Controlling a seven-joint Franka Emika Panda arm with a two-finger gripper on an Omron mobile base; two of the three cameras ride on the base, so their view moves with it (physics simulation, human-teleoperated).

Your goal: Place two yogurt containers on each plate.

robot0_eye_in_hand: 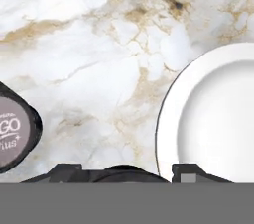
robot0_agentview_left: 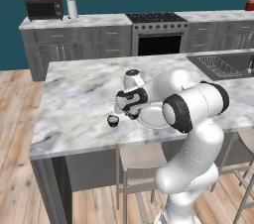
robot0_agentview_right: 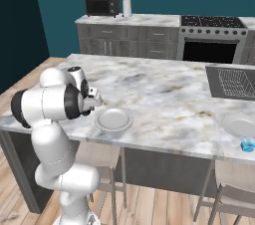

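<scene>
1. Gripper (robot0_eye_in_hand: 126, 171) low over the marble island counter (robot0_agentview_left: 79, 99), fingertips astride a dark cup top; whether clamped, cannot tell.
2. Dark yogurt cup (robot0_agentview_left: 113, 120) just left of near plate (robot0_agentview_right: 113, 119).
3. Second plate (robot0_agentview_right: 239, 124) far right, blue cup (robot0_agentview_right: 247, 145) beside it.

White plate (robot0_eye_in_hand: 213, 114), gold-veined white marble counter (robot0_eye_in_hand: 99, 44)

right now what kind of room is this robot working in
A home-style kitchen, rendered rather than real. A stove with an oven stands against the back wall, a microwave sits on the rear counter, and a sink with a drying rack is set into the marble island.
</scene>
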